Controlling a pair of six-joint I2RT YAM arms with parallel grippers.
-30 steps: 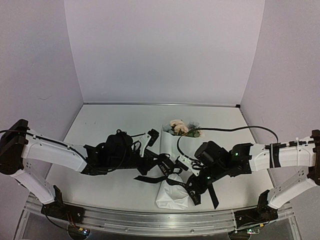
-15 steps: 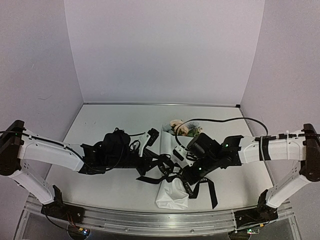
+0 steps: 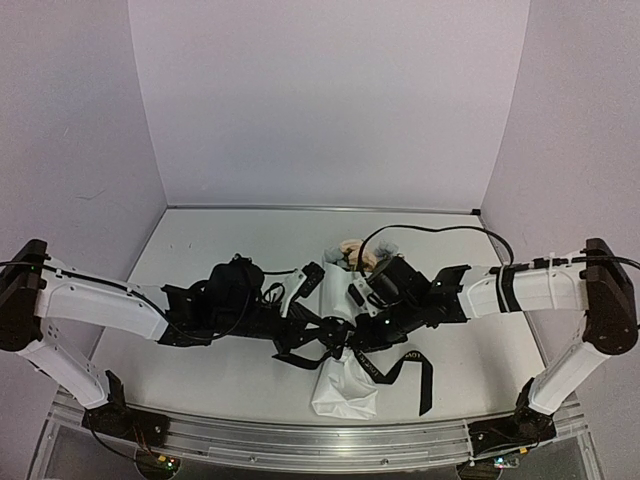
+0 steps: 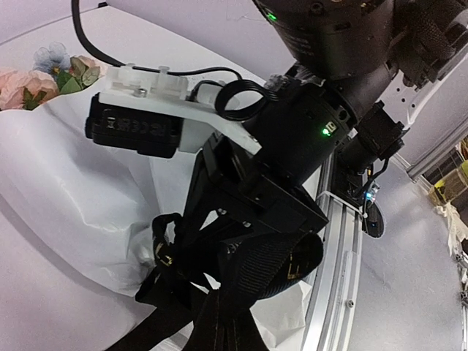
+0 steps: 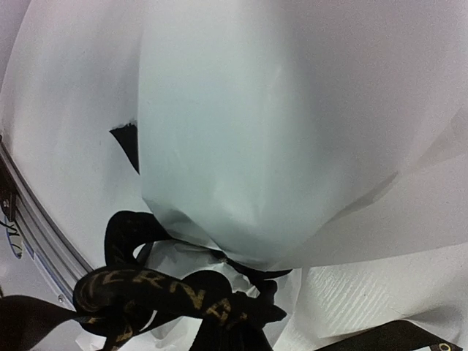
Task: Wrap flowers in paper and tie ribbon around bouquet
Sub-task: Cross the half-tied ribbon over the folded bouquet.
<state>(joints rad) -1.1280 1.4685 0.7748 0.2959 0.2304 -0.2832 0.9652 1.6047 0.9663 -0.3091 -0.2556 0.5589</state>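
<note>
Top view: white paper-cone bouquet (image 3: 345, 395) is lying on the pale grey table (image 3: 210, 250). Its peach-cream and pale blue flowers (image 3: 352, 250) are pointing to 12 o'clock and its closed paper end to 6. The narrow black fabric ribbon with pale lettering (image 3: 405, 362) is crossing the cone mid-length, with one tail trailing off toward 4 o'clock. My left gripper (image 3: 312, 338) is sitting at 9 o'clock of the ribbon tangle and my right gripper (image 3: 350, 335) at 3 o'clock. The two are nearly touching over the paper.

Left wrist view: I'm looking at my right gripper's black body filling the frame. Ribbon loops are bunching at 6 o'clock and running straight down into my own left jaws, which are pressed together on the ribbon. Flowers are showing at 10 o'clock, with crinkled white paper below them. The aluminium rail (image 4: 336, 241) is running along at 4 o'clock.

Right wrist view: white paper is filling most of the frame. The knotted ribbon is sitting at 7 o'clock and leading into my right jaws, which are clamped together on it.
</note>
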